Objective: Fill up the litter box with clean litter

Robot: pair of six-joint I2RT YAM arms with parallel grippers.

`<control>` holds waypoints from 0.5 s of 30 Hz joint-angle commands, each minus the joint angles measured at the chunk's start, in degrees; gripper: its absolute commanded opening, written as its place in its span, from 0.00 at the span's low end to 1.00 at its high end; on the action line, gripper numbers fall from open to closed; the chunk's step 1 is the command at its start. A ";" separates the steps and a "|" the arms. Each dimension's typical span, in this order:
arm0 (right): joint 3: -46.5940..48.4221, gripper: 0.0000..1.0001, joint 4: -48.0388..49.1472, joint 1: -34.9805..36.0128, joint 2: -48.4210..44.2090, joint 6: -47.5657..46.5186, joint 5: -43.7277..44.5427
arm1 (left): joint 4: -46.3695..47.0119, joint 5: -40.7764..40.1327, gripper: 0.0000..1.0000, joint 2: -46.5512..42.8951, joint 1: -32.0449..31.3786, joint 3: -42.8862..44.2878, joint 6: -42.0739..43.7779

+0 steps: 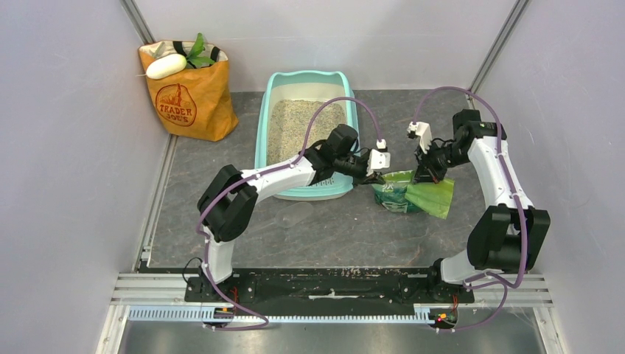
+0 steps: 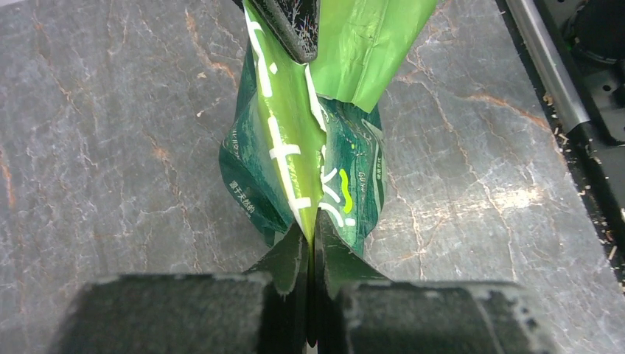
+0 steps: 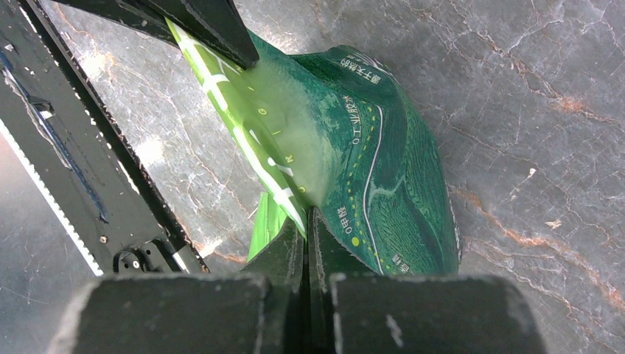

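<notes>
1. Left gripper [image 2: 311, 228] and right gripper [image 3: 306, 221] are each clamped on the bag's [image 1: 413, 195] top fold.
2. The step is probably readying the bag to pour; whether it holds any litter is unclear.
3. Next: lift together and tip over the box [image 1: 263, 140], just left and beyond, with litter [image 1: 302, 125] inside.

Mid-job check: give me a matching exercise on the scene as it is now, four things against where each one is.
Things
1. mint-teal rectangular plastic litter box
2. fine beige litter granules
3. orange paper grocery bag
4. green printed plastic bag

Places
A. far left corner
B. pinched by the left gripper and the right gripper
C. far middle of the table
D. inside the litter box

Pairs: 1-C, 2-D, 3-A, 4-B
</notes>
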 commanded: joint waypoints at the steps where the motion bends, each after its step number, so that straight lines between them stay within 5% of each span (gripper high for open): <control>1: -1.29 0.00 3.06 -2.40 1.39 -2.17 6.31 | 4.89 0.23 0.02 -3.50 1.07 -1.89 5.13; 7: -2.19 0.09 2.75 -3.57 1.86 -3.40 6.62 | 3.98 -2.50 0.02 -2.40 1.16 -2.60 7.82; 9: -1.12 0.03 1.50 -3.77 2.00 -3.93 5.48 | 2.53 -1.63 0.04 -2.95 1.08 -1.57 6.84; 12: 0.75 0.05 -1.28 -3.81 1.26 -5.25 2.72 | -1.37 -0.47 0.31 -4.35 1.07 1.37 3.81; 15: 2.12 0.22 -4.04 -3.77 0.60 -6.79 0.27 | -5.92 -0.50 0.53 -5.96 1.07 4.25 1.76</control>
